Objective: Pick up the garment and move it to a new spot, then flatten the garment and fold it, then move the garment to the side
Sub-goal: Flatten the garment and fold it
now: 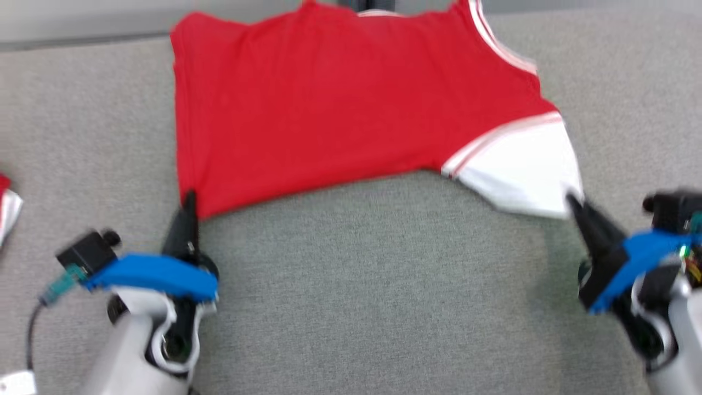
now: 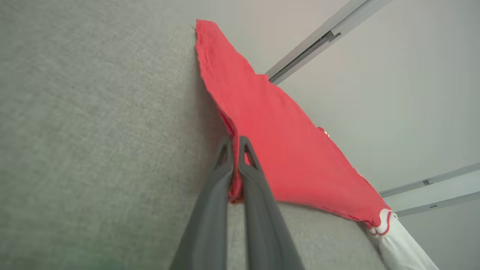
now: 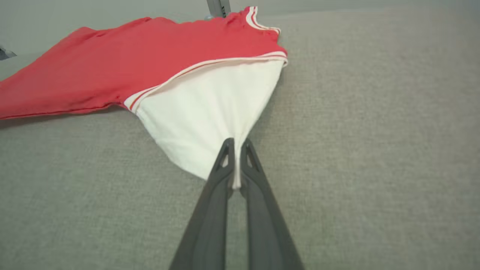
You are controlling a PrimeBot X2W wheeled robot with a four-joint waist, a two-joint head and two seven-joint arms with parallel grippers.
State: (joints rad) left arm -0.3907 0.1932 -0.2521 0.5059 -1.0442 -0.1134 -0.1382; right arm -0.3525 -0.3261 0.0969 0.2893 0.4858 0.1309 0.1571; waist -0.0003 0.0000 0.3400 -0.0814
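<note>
Garment (image 1: 329,109), red tee w/ white sleeve (image 1: 521,170), lies spread on grey surface (image 1: 351,285) at 12 o'clock in head view. Its far edge is cut off by the frame top, so neck area is only partly seen; a white-striped trim shows at 1 o'clock.

Left fingers (image 1: 187,219) at 8 o'clock, pressed together on the red hem corner. Left wrist view confirms: fingers (image 2: 248,168) closed w/ a fold of red cloth (image 2: 285,150) squeezed between them, cloth running off to 1 o'clock, surface (image 2: 93,131) at 9 o'clock. Sleeve (image 2: 401,243) cut off at 5 o'clock there.

Right fingers (image 1: 589,222) at 4 o'clock, blurred in head view, tips meeting the sleeve's point. Right wrist view is clearer: fingers (image 3: 224,161) shut on the sleeve tip (image 3: 210,108), white cloth fanning out toward 11 o'clock, red body (image 3: 131,67) beyond, surface (image 3: 375,150) at 3 o'clock.

Can't tell if the near hem betw. the two grips is off the surface or resting on it. Right arm cut off at frame edge. Red-and-white scrap (image 1: 5,203) at 9 o'clock edge, mostly out of frame, can't ID.
</note>
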